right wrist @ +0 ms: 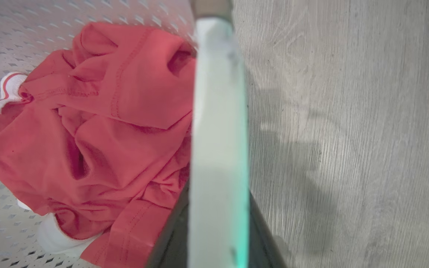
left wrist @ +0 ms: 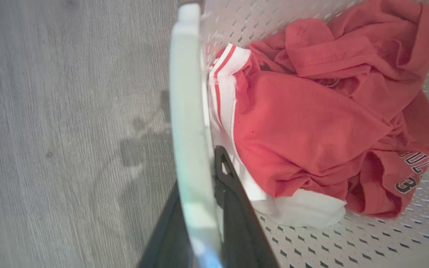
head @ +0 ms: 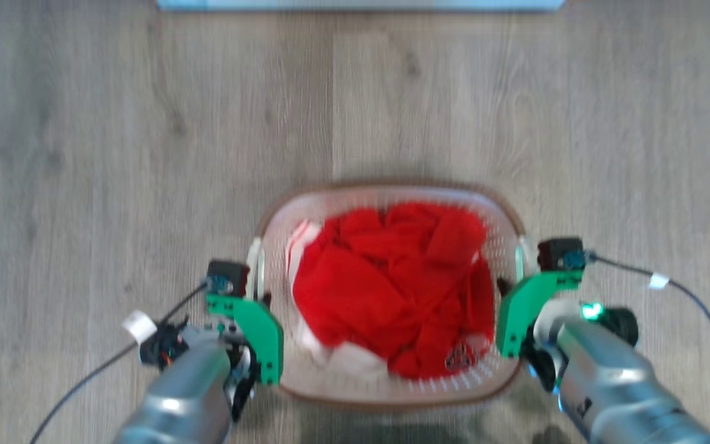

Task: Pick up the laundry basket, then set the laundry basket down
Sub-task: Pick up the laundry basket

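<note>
White perforated laundry basket, brown rim, red clothes, grey floor

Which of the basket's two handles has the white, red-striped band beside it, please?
The left handle, clamped by the left end effector; beside the right handle lies only red cloth.

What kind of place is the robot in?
Probably a room in a home, maybe a laundry spot: there is a laundry basket holding red clothes, and the floor is grey wood-look planks.

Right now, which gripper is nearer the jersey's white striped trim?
Left. The left gripper clamps the handle beside the trim; the right gripper clamps the opposite handle, past the jersey.
</note>
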### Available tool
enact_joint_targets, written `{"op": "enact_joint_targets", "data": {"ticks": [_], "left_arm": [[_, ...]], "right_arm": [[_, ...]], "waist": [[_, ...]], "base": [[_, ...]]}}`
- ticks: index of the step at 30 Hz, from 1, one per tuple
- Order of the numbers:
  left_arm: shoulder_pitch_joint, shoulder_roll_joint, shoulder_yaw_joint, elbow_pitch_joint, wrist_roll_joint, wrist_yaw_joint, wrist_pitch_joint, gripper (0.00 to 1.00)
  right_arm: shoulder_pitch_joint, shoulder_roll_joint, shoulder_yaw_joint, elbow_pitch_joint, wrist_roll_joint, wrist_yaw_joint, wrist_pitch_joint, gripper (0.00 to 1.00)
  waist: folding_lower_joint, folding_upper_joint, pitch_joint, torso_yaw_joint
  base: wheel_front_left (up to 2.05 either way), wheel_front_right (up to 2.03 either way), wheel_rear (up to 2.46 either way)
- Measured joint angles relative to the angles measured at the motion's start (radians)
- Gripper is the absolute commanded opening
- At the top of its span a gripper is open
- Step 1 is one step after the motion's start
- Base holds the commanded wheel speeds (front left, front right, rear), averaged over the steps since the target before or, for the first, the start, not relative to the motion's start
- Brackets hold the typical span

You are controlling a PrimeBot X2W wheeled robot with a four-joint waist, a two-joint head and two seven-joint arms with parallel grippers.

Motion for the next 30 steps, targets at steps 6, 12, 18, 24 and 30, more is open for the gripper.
{"op": "enact_joint_targets", "data": {"ticks": [6, 12, 18, 24, 30], "left_arm": [[0.077, 0.000, -0.042, 0.006, -0.044, -0.001, 0.038, 0.00], [0.129, 0.001, -0.075, 0.006, -0.071, -0.001, 0.056, 0.00], [0.189, 0.001, -0.103, 0.013, -0.101, 0.000, 0.059, 0.00], [0.204, 0.001, -0.122, 0.037, -0.121, -0.010, 0.060, 0.00], [0.222, 0.001, -0.142, 0.058, -0.133, -0.027, 0.058, 0.00]], "right_arm": [[0.071, 0.002, 0.058, 0.012, 0.061, 0.000, 0.048, 0.00], [0.123, 0.003, 0.096, 0.018, 0.105, 0.000, 0.068, 0.00], [0.178, 0.005, 0.145, 0.024, 0.145, 0.000, 0.080, 0.00], [0.198, 0.010, 0.187, 0.025, 0.180, 0.000, 0.088, 0.00], [0.213, 0.011, 0.225, 0.025, 0.212, 0.000, 0.098, 0.00]], "waist": [[0.0000, 0.0000, -0.111, -0.004], [0.0000, 0.0000, -0.201, -0.003], [0.0000, 0.0000, -0.298, 0.001], [0.0000, 0.0000, -0.373, 0.002], [0.0000, 0.0000, -0.422, -0.004]], "base": [[0.00, 0.00, 0.00], [0.00, 0.00, 0.00], [0.00, 0.00, 0.00], [0.00, 0.00, 0.00], [0.00, 0.00, 0.00]]}}
